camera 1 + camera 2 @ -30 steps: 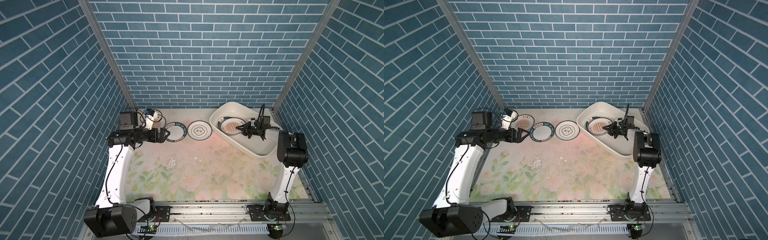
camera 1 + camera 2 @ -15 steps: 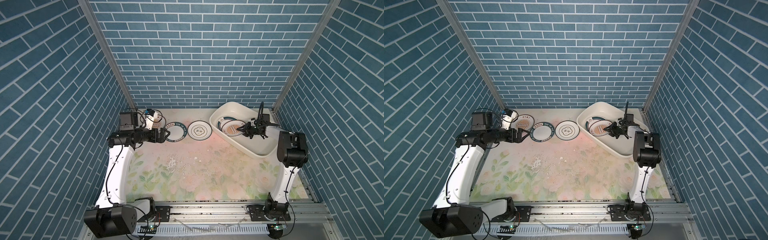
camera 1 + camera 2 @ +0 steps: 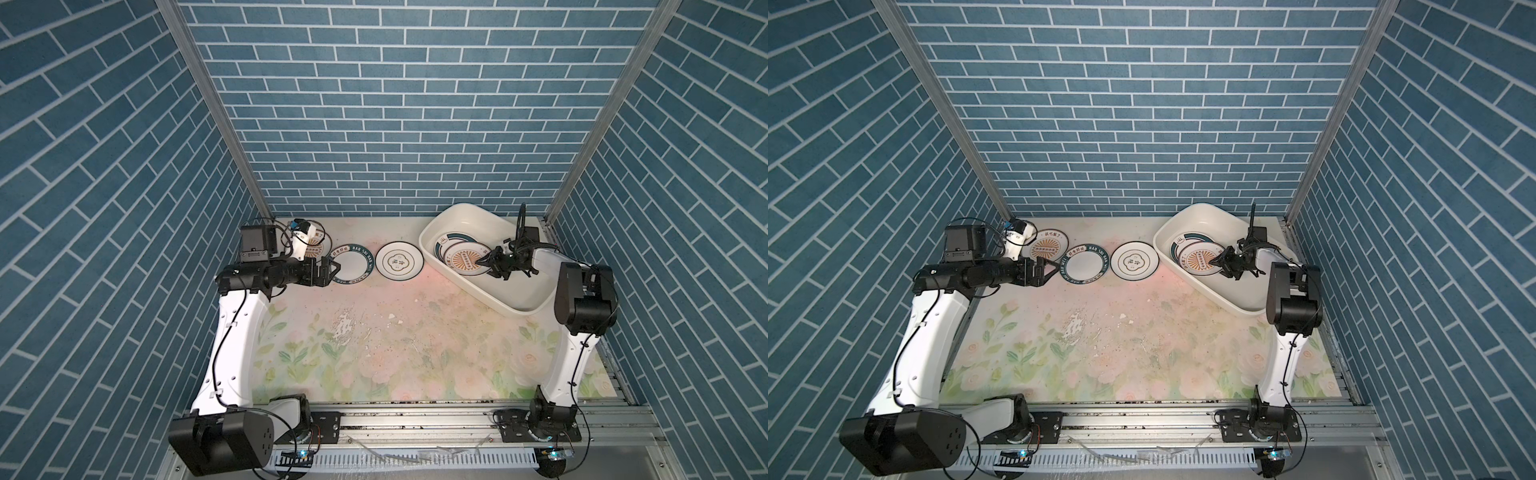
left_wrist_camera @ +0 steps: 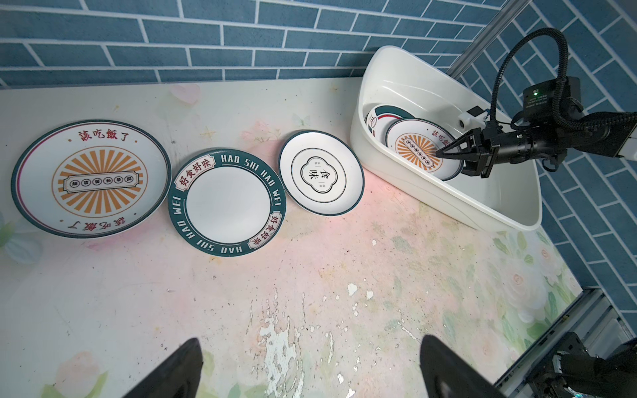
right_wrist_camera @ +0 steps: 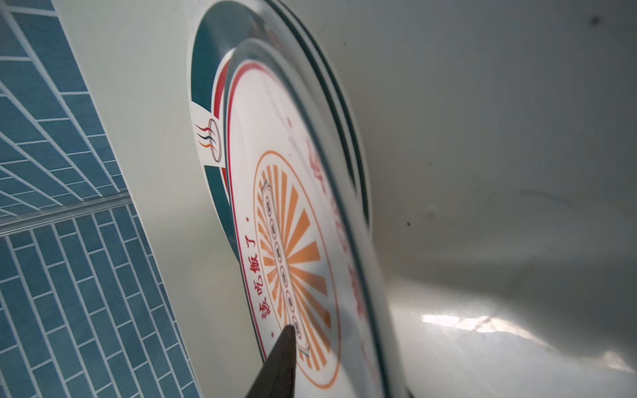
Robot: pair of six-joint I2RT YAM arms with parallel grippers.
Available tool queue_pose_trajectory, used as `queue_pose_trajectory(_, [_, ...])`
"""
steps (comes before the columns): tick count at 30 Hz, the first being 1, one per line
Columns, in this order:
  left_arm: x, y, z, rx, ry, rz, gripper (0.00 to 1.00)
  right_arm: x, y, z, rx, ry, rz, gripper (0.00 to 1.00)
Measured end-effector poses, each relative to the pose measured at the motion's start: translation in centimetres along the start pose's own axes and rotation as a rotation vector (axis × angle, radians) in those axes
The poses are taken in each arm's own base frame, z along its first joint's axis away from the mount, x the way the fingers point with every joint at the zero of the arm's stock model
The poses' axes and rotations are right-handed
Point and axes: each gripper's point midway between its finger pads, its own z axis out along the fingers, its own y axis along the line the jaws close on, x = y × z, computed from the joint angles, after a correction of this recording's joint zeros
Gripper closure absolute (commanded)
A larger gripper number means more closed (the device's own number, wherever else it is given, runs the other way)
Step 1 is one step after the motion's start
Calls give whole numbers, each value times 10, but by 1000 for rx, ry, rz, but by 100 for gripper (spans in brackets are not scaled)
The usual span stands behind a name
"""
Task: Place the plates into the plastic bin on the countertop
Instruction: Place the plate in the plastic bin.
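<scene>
Three plates lie in a row on the countertop: a sunburst plate, a green lettered-rim plate and a quatrefoil plate. Inside the plastic bin at the back right, another sunburst plate rests on a green partial-ring plate. My right gripper reaches into the bin at that sunburst plate's rim. Its jaws stand slightly parted around the rim, one finger above the plate's face. My left gripper hangs wide open beside the lettered-rim plate, holding nothing.
Blue tiled walls close in the back and both sides. The bin sits angled in the back right corner. A scuffed patch marks the middle of the countertop. A metal rail runs along the front edge.
My right gripper lowered the tilted sunburst plate onto the plate in the bin and its jaws began to part. The left arm has not moved.
</scene>
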Motion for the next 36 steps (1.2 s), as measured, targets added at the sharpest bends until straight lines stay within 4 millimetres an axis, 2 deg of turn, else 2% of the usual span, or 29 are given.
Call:
queue_pose_trajectory(12, [0, 0, 1, 3, -4, 2, 1, 6, 9, -18, 32, -11, -27, 68])
queue_pose_trajectory(19, [3, 1, 3, 4, 6, -4, 0, 9, 8, -21, 46, -7, -18, 78])
queue_pose_trajectory(26, [4, 0, 1, 3, 1, 4, 0, -6, 25, -26, 23, -39, -48, 80])
queue_pose_trajectory(30, [8, 0, 2, 4, 7, 1, 0, -12, 26, -23, 21, -40, -49, 82])
queue_pose_trajectory(32, [8, 0, 3, 4, 7, 0, 0, -13, 22, -18, 25, -33, -43, 88])
queue_pose_trajectory(36, [8, 0, 3, 4, 7, 0, 1, -13, 15, -9, 35, -16, -17, 88])
